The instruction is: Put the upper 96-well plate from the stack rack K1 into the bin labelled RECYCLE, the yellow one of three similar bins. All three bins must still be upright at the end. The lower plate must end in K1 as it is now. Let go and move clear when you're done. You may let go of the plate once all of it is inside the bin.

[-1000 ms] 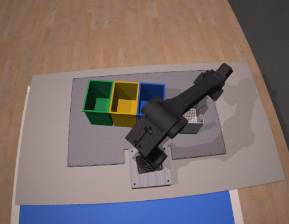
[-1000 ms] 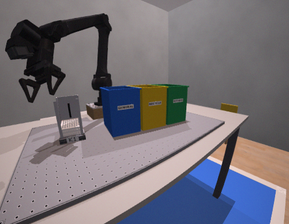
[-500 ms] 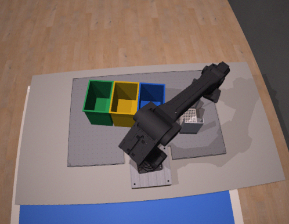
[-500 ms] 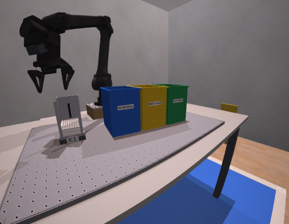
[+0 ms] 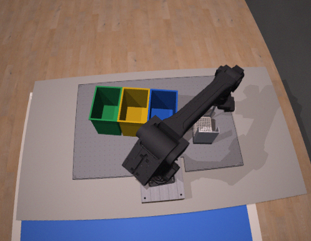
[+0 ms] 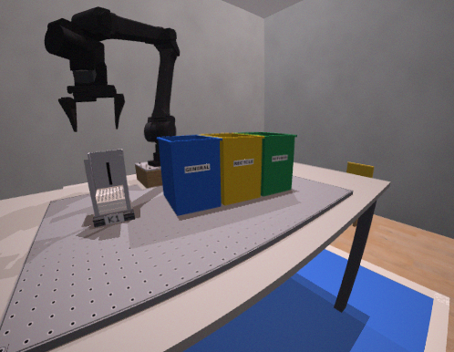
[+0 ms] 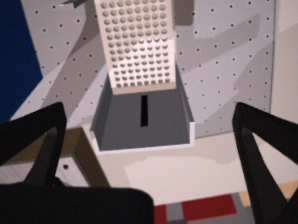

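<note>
The gripper (image 6: 93, 114) hangs high over the rack (image 6: 105, 170), fingers spread wide and holding nothing — the top plate (image 7: 137, 45) sits in the rack, well apart from the yellow bin (image 6: 241, 166)

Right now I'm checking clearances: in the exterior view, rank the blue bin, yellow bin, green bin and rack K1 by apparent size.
1. Blue bin
2. Yellow bin
3. Green bin
4. Rack K1
The bins look alike; nearness to the camera probably explains their differences.
</note>
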`<state>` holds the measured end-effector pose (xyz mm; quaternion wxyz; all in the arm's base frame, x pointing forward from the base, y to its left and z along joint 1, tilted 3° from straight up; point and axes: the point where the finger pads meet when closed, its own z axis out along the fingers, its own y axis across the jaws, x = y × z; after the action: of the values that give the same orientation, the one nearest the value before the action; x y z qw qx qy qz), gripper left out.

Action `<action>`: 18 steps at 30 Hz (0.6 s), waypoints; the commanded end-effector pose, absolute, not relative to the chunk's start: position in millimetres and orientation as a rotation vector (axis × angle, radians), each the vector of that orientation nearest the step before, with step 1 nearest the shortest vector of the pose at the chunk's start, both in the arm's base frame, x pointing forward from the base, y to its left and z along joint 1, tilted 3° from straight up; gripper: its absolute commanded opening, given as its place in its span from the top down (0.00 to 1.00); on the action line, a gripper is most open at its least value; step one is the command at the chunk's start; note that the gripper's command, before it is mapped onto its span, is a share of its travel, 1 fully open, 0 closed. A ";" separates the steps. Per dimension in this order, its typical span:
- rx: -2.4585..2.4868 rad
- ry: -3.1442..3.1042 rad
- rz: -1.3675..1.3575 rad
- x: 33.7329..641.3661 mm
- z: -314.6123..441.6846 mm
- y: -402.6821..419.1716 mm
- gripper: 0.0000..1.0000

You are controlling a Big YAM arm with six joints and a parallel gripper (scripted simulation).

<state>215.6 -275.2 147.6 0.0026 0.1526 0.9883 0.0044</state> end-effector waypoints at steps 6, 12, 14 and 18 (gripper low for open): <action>0.284 3.163 0.047 211.2 162.2 -264.6 0.00; 0.317 3.138 0.014 210.7 168.0 -269.5 0.00; 0.317 3.138 0.014 210.7 168.0 -269.5 0.00; 0.317 3.138 0.014 210.7 168.0 -269.5 0.00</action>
<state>204.1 -262.3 157.3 -0.0146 0.1058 0.9942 0.0143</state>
